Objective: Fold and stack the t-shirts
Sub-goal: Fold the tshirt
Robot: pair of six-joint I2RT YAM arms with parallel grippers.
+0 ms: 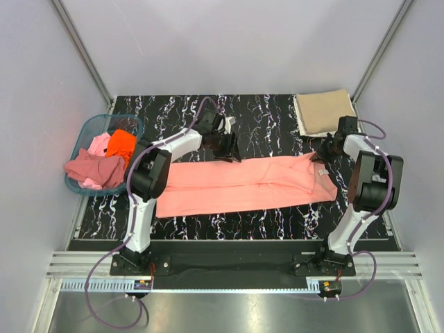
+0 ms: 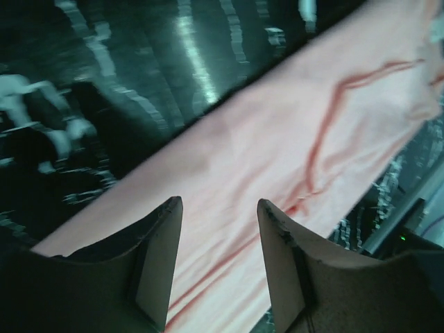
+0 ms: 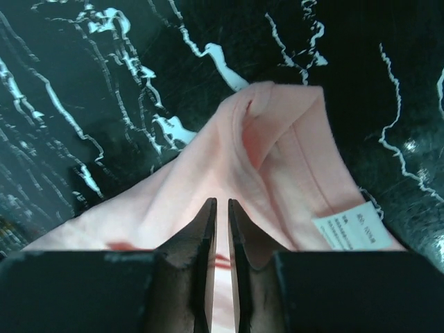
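The salmon-pink t-shirt (image 1: 243, 184) lies as a long strip across the middle of the table. It also shows in the left wrist view (image 2: 277, 139) and the right wrist view (image 3: 277, 152). My left gripper (image 1: 225, 147) is open and empty, just above the strip's far edge (image 2: 220, 203). My right gripper (image 1: 323, 156) is at the strip's far right corner, jaws closed to a thin slit on a raised fold of the fabric (image 3: 222, 201), beside the white label (image 3: 350, 232). A folded tan t-shirt (image 1: 322, 111) lies at the back right.
A teal plastic basket (image 1: 87, 128) stands at the left table edge with an orange t-shirt (image 1: 121, 143), a light pink one (image 1: 99, 143) and a dusty rose one (image 1: 94, 168) hanging over its rim. Enclosure walls stand close on both sides.
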